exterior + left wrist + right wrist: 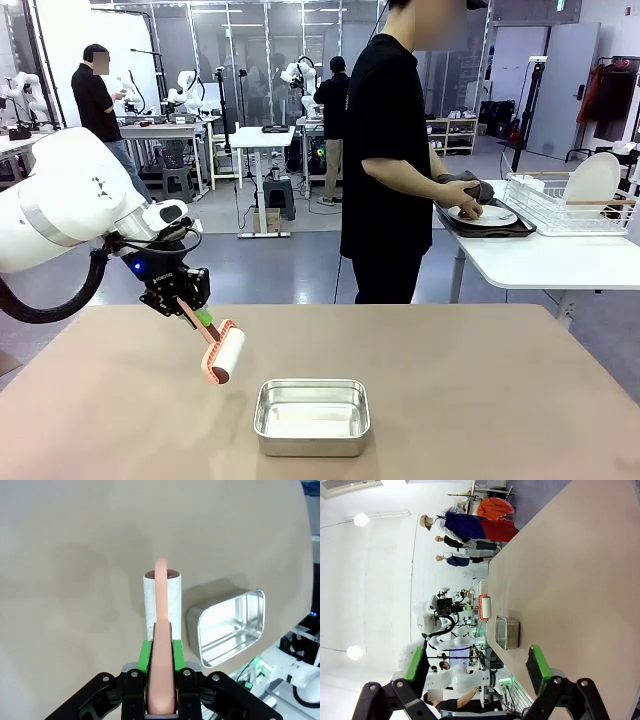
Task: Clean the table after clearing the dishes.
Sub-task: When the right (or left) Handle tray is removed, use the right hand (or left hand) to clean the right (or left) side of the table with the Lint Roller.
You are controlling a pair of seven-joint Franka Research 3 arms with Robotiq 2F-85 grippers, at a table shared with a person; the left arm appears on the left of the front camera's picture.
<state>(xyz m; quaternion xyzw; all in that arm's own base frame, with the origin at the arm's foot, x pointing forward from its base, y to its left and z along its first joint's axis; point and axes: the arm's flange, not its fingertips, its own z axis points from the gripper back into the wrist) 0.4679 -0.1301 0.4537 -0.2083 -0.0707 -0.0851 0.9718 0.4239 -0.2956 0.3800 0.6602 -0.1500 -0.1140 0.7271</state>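
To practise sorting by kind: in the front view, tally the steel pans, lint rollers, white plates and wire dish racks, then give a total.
steel pan: 1
lint roller: 1
white plates: 2
wire dish rack: 1
Total: 5

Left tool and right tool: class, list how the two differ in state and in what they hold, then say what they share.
1. The left tool is shut on the pink handle of the lint roller; the right tool holds nothing.
2. The left tool's jaws stand close together; the right tool's jaws stand wide apart.
3. The left tool points down at the table beside the steel pan; the right tool is farther from that pan.
Both are black with green pads.
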